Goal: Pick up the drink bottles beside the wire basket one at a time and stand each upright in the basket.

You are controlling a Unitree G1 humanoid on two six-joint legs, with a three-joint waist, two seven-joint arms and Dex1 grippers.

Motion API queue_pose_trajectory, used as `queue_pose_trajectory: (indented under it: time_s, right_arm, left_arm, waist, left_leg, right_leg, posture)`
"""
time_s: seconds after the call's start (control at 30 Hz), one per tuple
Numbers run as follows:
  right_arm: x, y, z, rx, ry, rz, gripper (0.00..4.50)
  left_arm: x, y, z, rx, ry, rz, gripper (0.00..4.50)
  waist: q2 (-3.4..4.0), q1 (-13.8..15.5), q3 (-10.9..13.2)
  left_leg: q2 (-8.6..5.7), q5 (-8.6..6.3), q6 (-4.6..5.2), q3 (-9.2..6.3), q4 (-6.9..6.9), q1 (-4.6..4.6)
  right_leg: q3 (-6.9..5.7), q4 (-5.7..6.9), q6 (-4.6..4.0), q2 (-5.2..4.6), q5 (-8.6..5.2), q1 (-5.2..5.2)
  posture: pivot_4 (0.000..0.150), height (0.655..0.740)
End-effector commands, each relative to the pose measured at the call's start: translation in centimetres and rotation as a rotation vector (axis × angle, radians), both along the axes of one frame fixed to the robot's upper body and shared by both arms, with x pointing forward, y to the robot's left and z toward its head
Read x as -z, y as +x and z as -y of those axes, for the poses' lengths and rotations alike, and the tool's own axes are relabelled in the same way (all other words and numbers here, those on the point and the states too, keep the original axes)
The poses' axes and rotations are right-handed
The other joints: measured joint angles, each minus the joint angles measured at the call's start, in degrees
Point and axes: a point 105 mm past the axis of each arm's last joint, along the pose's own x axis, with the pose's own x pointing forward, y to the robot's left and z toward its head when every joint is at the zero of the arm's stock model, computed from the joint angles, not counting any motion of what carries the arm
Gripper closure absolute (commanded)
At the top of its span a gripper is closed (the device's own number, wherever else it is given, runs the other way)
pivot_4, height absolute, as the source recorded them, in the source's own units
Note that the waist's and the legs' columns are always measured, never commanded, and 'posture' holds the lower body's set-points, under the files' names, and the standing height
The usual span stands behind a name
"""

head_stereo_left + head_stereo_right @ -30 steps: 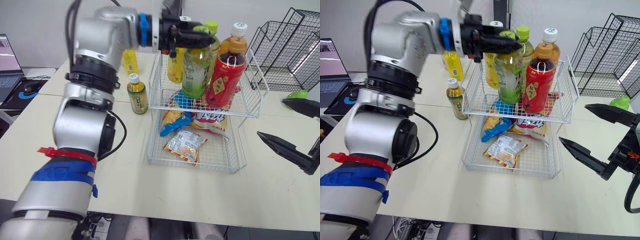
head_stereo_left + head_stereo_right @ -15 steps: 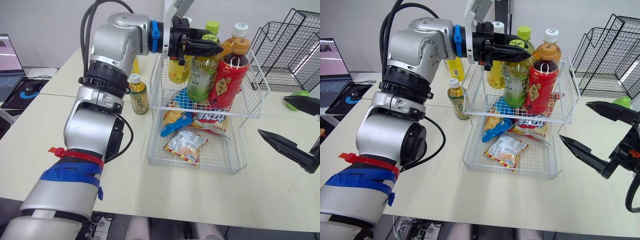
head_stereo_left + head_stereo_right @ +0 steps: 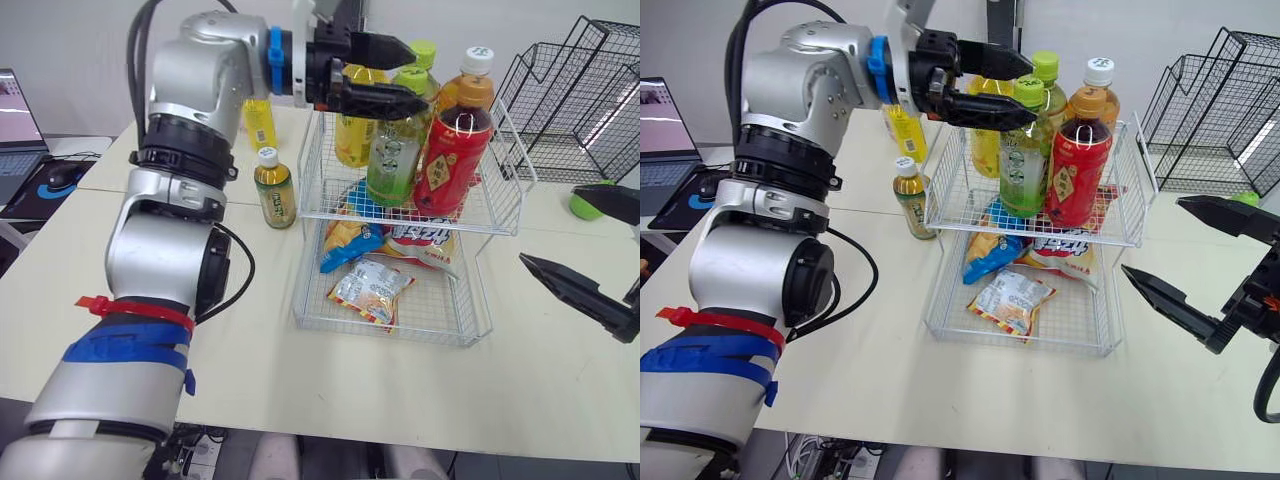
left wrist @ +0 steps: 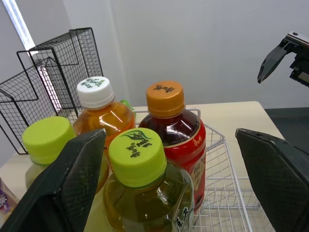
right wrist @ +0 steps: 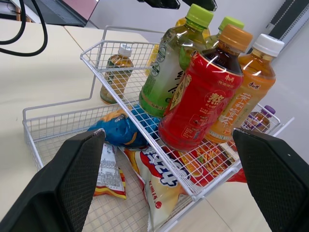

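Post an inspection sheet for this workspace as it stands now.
Surface: pale table, no spills seen.
Job's things: bottles upright in the upper tier of the wire basket, with green-capped bottle and red bottle in front; small bottle and yellow bottle stand beside it.
Clutter: snack bags in the lower tier.
End effectors: left end effector open above green-capped bottle; right end effector open, right of basket.
Cables: black cable along left arm.
Surroundings: black wire racks, laptop, mouse.

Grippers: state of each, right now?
Left gripper: open, flanking the green bottle cap, holding nothing.
Right gripper: open, empty.
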Motion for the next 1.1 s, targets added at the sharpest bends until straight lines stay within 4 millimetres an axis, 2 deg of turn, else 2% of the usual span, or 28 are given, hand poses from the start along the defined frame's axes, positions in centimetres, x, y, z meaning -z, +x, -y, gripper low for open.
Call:
queue_pose_trajectory:
  time_s: [0.03, 0.17, 0.27, 0.47, 0.57, 0.67, 0.73, 0.9, 1.0, 1.1]
  right_arm:
    - [-1.3, 0.3, 0.1, 0.004, 0.014, 0.071, 0.00]
    - [-1.9, 0.6, -0.3, -0.028, 0.036, 0.106, 0.00]
    - [-1.8, 0.7, -0.8, -0.060, 0.038, 0.096, 0.00]
    - [-1.6, 1.3, -2.8, -0.201, 0.024, 0.072, 0.00]
    - [-1.4, 1.7, -3.9, -0.258, -0.003, 0.070, 0.00]
    - [-0.5, 1.9, -5.1, -0.322, -0.018, 0.053, 0.00]
    - [0.2, 1.8, -6.2, -0.366, -0.008, 0.040, 0.00]
    - [1.8, 1.3, -8.6, -0.415, 0.020, 0.024, 0.00]
    - [3.0, 0.7, -9.3, -0.415, 0.017, -0.004, 0.00]
    - [3.3, 0.5, -9.8, -0.386, 0.053, -0.002, 0.00]
  left_arm:
    - [-2.9, -1.7, -1.1, 0.022, -0.048, 0.079, 0.02]
    - [-3.5, -2.8, -3.5, 0.025, -0.066, 0.083, 0.02]
    - [-3.9, -2.6, -5.2, -0.049, -0.092, 0.086, 0.02]
    - [-4.1, -0.4, -10.6, -0.378, -0.176, 0.120, 0.02]
    - [-3.1, 0.4, -14.1, -0.544, -0.207, 0.113, 0.02]
    - [-1.1, 1.3, -17.6, -0.719, -0.210, 0.095, 0.02]
    - [0.7, 1.5, -19.2, -0.789, -0.206, 0.077, 0.02]
    - [6.0, 2.5, -20.1, -0.871, -0.184, 0.026, 0.02]
    - [8.1, 3.1, -19.3, -0.881, -0.213, -0.015, 0.02]
    - [9.2, 4.0, -17.5, -0.883, -0.295, -0.060, 0.02]
  waist:
    - [0.00, -0.03, 0.00]
    - [0.03, -0.26, -0.01]
    - [0.05, -0.18, -0.02]
    - [0.05, -0.21, -0.02]
    - [0.05, -0.21, -0.02]
    - [0.05, -0.17, -0.02]
    - [0.05, -0.17, -0.03]
    - [0.04, 0.38, -0.03]
    - [0.00, 1.25, -0.05]
    - [-0.05, 1.74, -0.08]
  left_leg:
    - [0.00, 0.00, 0.00, 0.00, 0.00, 0.00]
    - [0.02, 0.00, 0.00, 0.02, -0.03, 0.02]
    - [0.06, 0.00, -0.01, -0.02, -0.02, 0.05]
    - [0.06, 0.01, -0.01, 0.01, 0.03, 0.15]
    - [0.08, 0.00, -0.01, 0.03, 0.01, 0.17]
    - [0.10, 0.00, -0.01, 0.03, 0.01, 0.17]
    - [0.12, 0.00, -0.01, 0.01, 0.01, 0.17]
    - [0.18, 0.02, -0.02, -0.06, 0.05, 0.15]
    - [0.15, 0.02, -0.01, -0.08, 0.10, 0.10]
    - [0.13, 0.02, -0.01, -0.09, 0.14, 0.06]
  right_leg:
    - [0.00, 0.00, 0.00, 0.00, 0.00, 0.00]
    - [0.02, 0.02, -0.02, 0.01, 0.01, -0.02]
    - [-0.01, 0.04, -0.05, 0.03, 0.02, 0.02]
    - [0.02, 0.08, -0.02, 0.01, 0.01, 0.08]
    - [0.04, 0.08, -0.07, 0.01, 0.04, 0.08]
    - [0.03, 0.11, -0.08, 0.01, 0.05, 0.06]
    - [0.01, 0.11, -0.09, -0.02, 0.05, 0.07]
    - [-0.07, 0.18, -0.09, -0.19, 0.05, 0.09]
    - [-0.12, 0.18, -0.08, -0.35, 0.05, 0.11]
    - [-0.13, 0.15, -0.02, -0.35, 0.08, 0.12]
  posture:
    - [0.150, 0.6978]
    - [0.150, 0.6978]
    - [0.150, 0.6978]
    - [0.150, 0.6978]
    - [0.150, 0.6978]
    - [0.150, 0.6978]
    - [0.150, 0.6978]
    - [0.150, 0.6978]
    - [0.150, 0.6978]
    - [0.150, 0.6978]
